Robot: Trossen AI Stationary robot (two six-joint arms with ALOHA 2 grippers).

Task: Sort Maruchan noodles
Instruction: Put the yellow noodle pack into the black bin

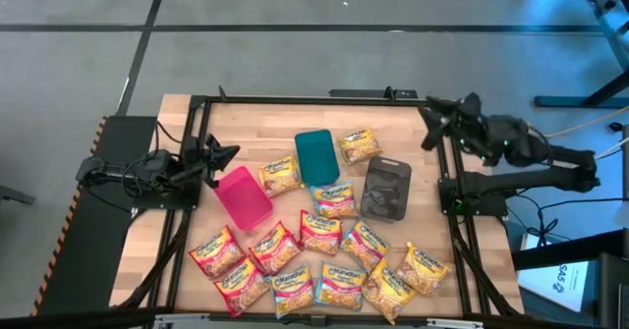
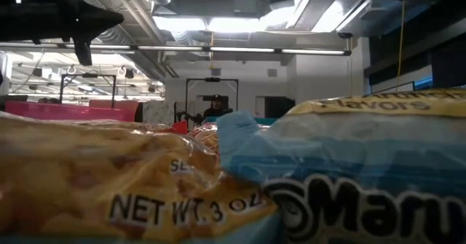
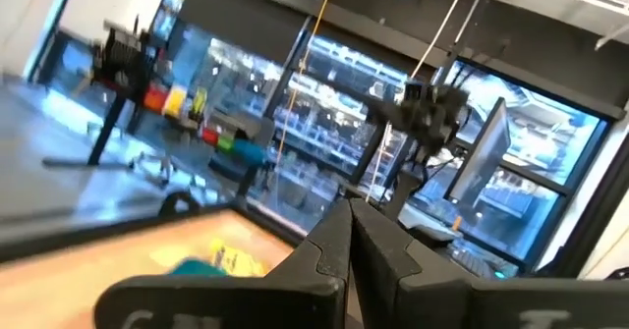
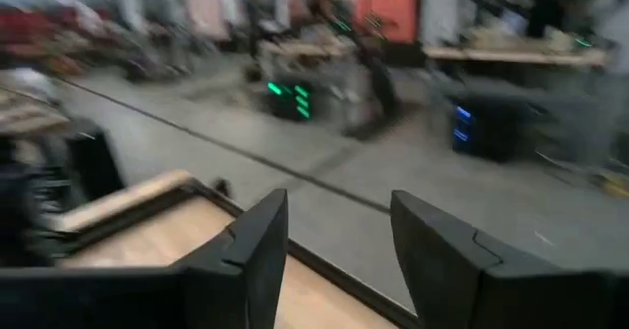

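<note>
Sorting barely begun: Maruchan noodles point(image 1: 319, 233) strew the bench point(image 1: 182, 231), bins seemingly empty; left gripper point(image 1: 218, 156) closed, right gripper point(image 1: 439, 108) part open, holding nothing.

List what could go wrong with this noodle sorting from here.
1. The Maruchan noodles lie overlapping in a tight cluster at the table's near edge, so a grasp may lift or drag a neighbouring packet.
2. The pink bin stands upright, but packets dropped on its rim could slide off.
3. The right tool, open, sits at the far right corner, and the left tool, shut, at the left edge; both face a long reach to the near packets.
</note>
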